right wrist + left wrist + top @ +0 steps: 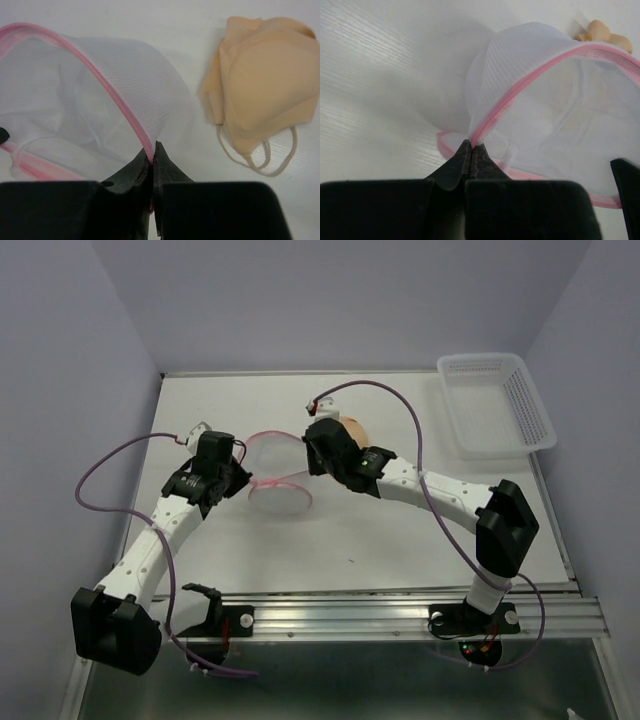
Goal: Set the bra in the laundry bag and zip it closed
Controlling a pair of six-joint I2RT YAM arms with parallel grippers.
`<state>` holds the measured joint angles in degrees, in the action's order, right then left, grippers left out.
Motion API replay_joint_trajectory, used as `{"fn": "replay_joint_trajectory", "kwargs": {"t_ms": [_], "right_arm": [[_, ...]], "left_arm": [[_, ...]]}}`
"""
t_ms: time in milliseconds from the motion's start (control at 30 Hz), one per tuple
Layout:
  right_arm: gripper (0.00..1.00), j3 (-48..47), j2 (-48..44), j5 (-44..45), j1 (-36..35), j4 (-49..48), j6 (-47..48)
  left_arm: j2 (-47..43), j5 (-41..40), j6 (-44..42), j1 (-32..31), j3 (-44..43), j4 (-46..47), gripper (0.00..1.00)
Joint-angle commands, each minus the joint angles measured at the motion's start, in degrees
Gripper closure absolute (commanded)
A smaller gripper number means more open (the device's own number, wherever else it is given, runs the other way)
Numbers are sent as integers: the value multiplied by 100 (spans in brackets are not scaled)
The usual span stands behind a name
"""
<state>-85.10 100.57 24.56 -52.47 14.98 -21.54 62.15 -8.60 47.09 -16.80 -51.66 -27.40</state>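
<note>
Two grippers pinch the laundry bag (278, 472) by its pink zipper rim, one on each side. The left gripper (471, 146) has its jaws pressed together on the rim at the bag's left, and the right gripper (152, 148) clamps the rim at its right. The mesh stands open between them. The bra (265, 85) lies folded on the table (400, 540), outside the bag and just beside it. It seems untouched, though the overhead view shows only a sliver. The table is white with a faint grain. A white lattice basket (495, 405) sits at its far right corner, and pale lilac walls (60, 390) enclose it.
</note>
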Motion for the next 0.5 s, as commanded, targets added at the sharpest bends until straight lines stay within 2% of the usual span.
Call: {"fn": "replay_joint_trajectory", "kwargs": {"t_ms": [0,133,233,267,333,367,433,467], "right_arm": [[92,309,-196,-522,8,-57,-307],[80,363,-240,-671,69,-48,-245],[79,284,-266,-741,132,-57,-167],[75,283,-293,-820,184,-57,-140],[59,283,-310,-1320,333,-57,-149],[55,275,-284,-1539,386,-57,-114],[40,222,-223,-2374,666,-135,-61],[37,178,-162,-2812,824,-136,-87]], "left_arm": [[112,-168,-366,1,-274,-450,100],[376,41,-621,1,-441,-381,100],[675,341,-876,10,-661,-257,100],[754,333,-955,1,-713,-266,100],[947,228,-1044,1,-906,-275,100],[1009,236,-1096,10,-968,-257,100],[1176,201,-1202,1,-1152,-249,100],[1220,218,-1281,1,-1206,-222,100]]}}
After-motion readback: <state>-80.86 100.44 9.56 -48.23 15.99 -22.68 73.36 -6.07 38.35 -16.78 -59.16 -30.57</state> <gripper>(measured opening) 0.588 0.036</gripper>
